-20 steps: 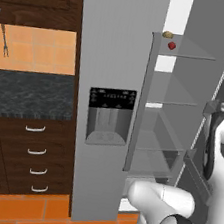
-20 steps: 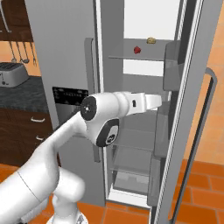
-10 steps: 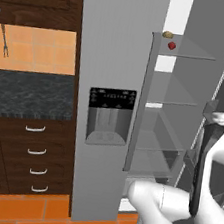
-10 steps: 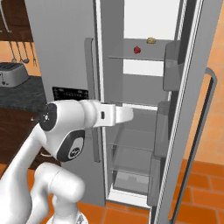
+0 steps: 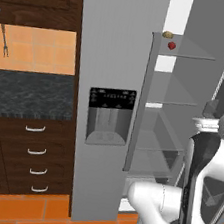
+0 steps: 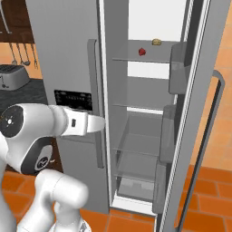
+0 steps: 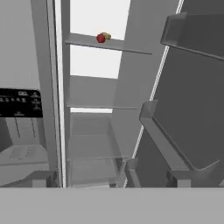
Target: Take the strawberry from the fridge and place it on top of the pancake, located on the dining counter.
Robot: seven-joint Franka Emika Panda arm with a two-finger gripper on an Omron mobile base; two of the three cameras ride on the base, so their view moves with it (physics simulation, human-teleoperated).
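Observation:
The fridge (image 5: 118,44) stands with its right door (image 6: 199,113) swung open. The strawberry (image 5: 172,45), tiny and bright red, sits on the top inner shelf (image 6: 136,60) beside a small tan lump (image 6: 157,42). In the hand view the strawberry (image 7: 101,38) lies high up and far off, left of centre. My arm (image 6: 68,124) reaches toward the open compartment at about dispenser height, well below the berry. My gripper is open and holds nothing. The pancake and the dining counter are out of view.
The black dispenser panel (image 5: 111,100) is on the closed left door. Door bins (image 7: 192,30) jut from the open door on the right. Dark wood drawers (image 5: 31,158) and a black-topped counter (image 5: 30,95) stand left of the fridge. The lower shelves (image 7: 94,131) are bare.
My arm has swung: in the right base view its elbow moved left and nearer the camera, and the forearm dropped lower. Fridge, strawberry and gripper opening are unchanged.

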